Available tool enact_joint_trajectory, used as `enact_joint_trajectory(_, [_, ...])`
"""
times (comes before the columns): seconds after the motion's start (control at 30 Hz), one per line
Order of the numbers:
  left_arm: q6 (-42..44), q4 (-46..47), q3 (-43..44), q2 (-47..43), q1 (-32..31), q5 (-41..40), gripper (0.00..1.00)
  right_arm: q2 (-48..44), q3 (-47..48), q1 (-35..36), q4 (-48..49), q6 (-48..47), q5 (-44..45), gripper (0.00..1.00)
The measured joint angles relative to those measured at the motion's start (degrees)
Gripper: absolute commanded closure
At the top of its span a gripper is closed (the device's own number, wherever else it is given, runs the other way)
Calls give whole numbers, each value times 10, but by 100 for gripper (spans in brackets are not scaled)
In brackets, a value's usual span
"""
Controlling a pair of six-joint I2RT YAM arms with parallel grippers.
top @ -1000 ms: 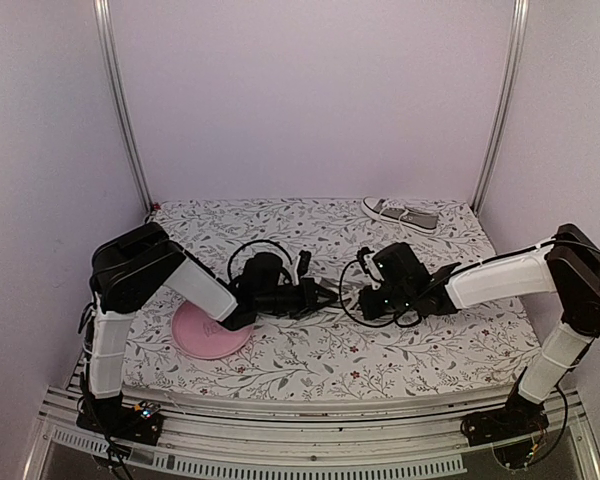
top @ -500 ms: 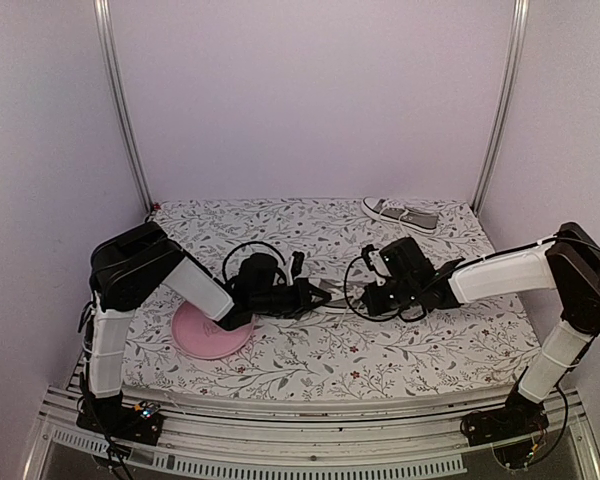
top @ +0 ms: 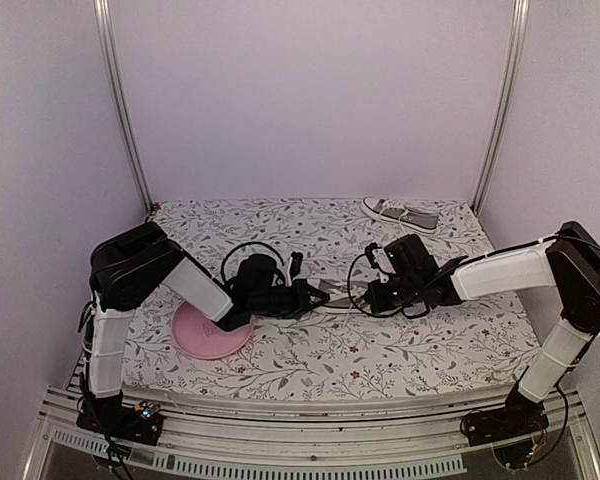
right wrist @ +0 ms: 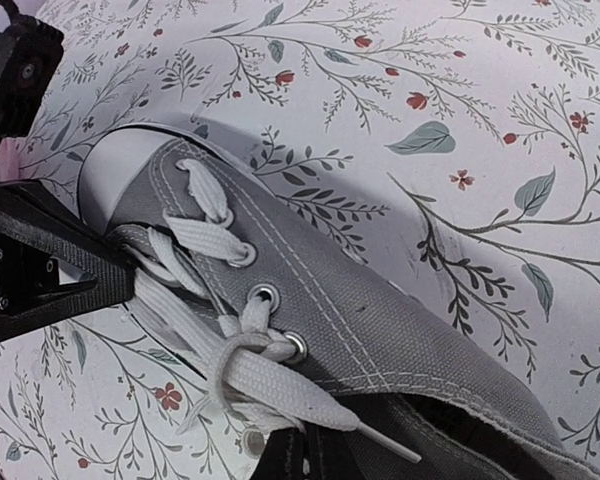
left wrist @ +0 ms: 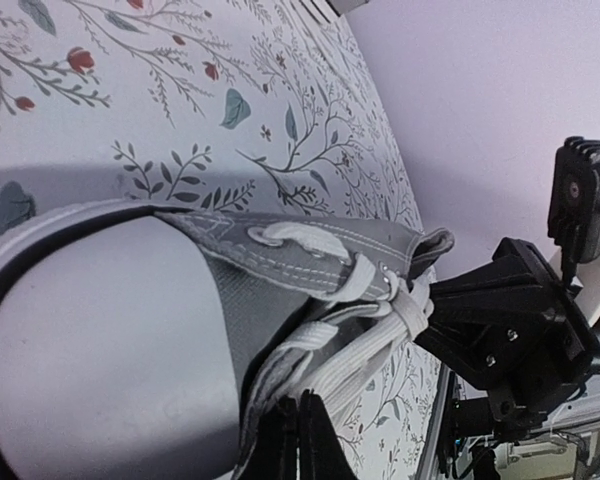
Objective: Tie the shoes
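Centrally on the table (top: 380, 350) lies the near shoe (right wrist: 380, 320), grey, with the far shoe (top: 401, 214) at the back right edge. The left pincer (left wrist: 298, 420) and right pincer (right wrist: 302, 445) face each other across the near shoe, each pinched shut on its white laces (right wrist: 280, 390).

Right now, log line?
left hand: shut on lace | right hand: shut on lace | shoe: centre, between hands | other shoe: back right

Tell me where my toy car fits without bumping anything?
Bare cloth lies at the back, left of the far shoe, and along the front, right of the pink plate. Crowded middle: left end effector and right end effector at the near shoe.
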Motion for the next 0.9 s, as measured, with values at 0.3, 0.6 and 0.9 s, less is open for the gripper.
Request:
enact_joint_trajectory(0.3, [56, -8, -15, -37, 3, 0, 45, -39, -2, -5, -21, -14, -47, 48])
enact_joint_trajectory(0.6, [186, -86, -24, -101, 8, -46, 45, -150, -15, -63, -53, -45, -127, 40])
enact_joint_trajectory(0.9, [380, -178, 45, -99, -47, -45, 42, -120, -19, -109, -26, -23, -214, 42])
